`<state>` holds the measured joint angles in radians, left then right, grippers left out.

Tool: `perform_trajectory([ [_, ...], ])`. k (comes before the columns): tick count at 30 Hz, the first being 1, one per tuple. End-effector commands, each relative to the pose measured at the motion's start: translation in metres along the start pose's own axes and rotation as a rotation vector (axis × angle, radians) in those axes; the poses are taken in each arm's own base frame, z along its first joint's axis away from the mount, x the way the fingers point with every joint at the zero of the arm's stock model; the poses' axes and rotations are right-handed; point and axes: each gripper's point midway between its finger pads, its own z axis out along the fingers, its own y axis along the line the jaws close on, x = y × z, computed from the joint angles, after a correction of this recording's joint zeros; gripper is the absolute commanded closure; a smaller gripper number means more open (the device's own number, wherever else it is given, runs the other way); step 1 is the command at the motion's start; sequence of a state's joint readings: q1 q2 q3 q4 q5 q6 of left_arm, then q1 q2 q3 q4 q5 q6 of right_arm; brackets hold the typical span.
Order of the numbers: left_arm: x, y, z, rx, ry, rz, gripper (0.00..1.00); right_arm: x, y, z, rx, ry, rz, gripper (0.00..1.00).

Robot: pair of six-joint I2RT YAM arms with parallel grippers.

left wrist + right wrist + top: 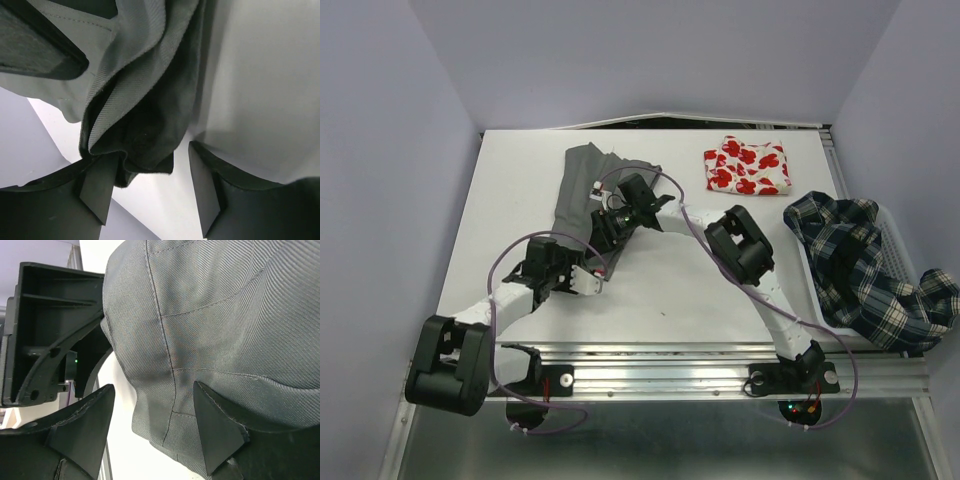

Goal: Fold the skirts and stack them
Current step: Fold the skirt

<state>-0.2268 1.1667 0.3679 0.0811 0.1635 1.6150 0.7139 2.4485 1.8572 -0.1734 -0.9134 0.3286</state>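
White table (665, 305) lay beneath. Left gripper (150, 192) stood open, the grey skirt (145, 100) brushing one finger, unclamped; right gripper (152, 415) gaped too, upper centre. Limp, light twill, probably best pinched at hem corners. Red-print skirt (747, 166) sat folded upper right; plaid skirt (860, 270) draped the basket (898, 238).

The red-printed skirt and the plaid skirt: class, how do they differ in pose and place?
The red-printed skirt is folded flat and neat; the plaid skirt is crumpled. The red-printed skirt lies on the table; the plaid skirt drapes over the basket. Both are patterned cloth.
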Motion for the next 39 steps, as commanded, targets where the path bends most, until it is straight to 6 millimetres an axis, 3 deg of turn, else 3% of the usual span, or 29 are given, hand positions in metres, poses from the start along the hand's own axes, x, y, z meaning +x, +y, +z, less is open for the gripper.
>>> perform_trajectory([
  [1, -0.005, -0.002, 0.015, 0.026, -0.026, -0.005, 0.33, 0.032, -0.042, 0.006, 0.103, 0.072, 0.07, 0.3],
  [4, -0.011, 0.011, 0.016, -0.032, -0.056, -0.027, 0.35, 0.033, -0.043, 0.006, 0.107, 0.074, 0.078, 0.31],
  [7, -0.017, 0.022, 0.004, -0.094, -0.086, -0.035, 0.32, 0.036, -0.044, 0.007, 0.104, 0.08, 0.092, 0.31],
  [9, -0.02, 0.016, -0.003, -0.108, -0.098, -0.005, 0.26, 0.038, -0.045, 0.008, 0.105, 0.086, 0.108, 0.31],
  [11, -0.024, 0.025, -0.019, -0.184, -0.112, 0.021, 0.23, 0.038, -0.048, 0.006, 0.095, 0.085, 0.123, 0.31],
  [12, -0.027, 0.014, -0.02, -0.174, -0.126, 0.045, 0.22, 0.039, -0.049, 0.007, 0.094, 0.088, 0.131, 0.31],
  [17, -0.032, 0.007, -0.034, -0.247, -0.14, 0.102, 0.2, 0.041, -0.049, 0.008, 0.083, 0.094, 0.137, 0.32],
  [22, -0.028, -0.007, -0.022, -0.196, -0.126, 0.107, 0.2, 0.043, -0.047, 0.007, 0.071, 0.101, 0.123, 0.32],
  [28, -0.01, 0.006, 0.001, -0.15, -0.044, 0.05, 0.2, 0.052, -0.048, 0.007, 0.059, 0.118, 0.118, 0.33],
  [33, -0.017, 0.029, 0.012, -0.149, -0.084, 0.016, 0.2, 0.056, -0.048, 0.005, 0.06, 0.125, 0.114, 0.33],
  [39, -0.019, 0.02, 0.016, -0.121, -0.096, 0.079, 0.23, 0.056, -0.047, 0.005, 0.056, 0.127, 0.111, 0.34],
])
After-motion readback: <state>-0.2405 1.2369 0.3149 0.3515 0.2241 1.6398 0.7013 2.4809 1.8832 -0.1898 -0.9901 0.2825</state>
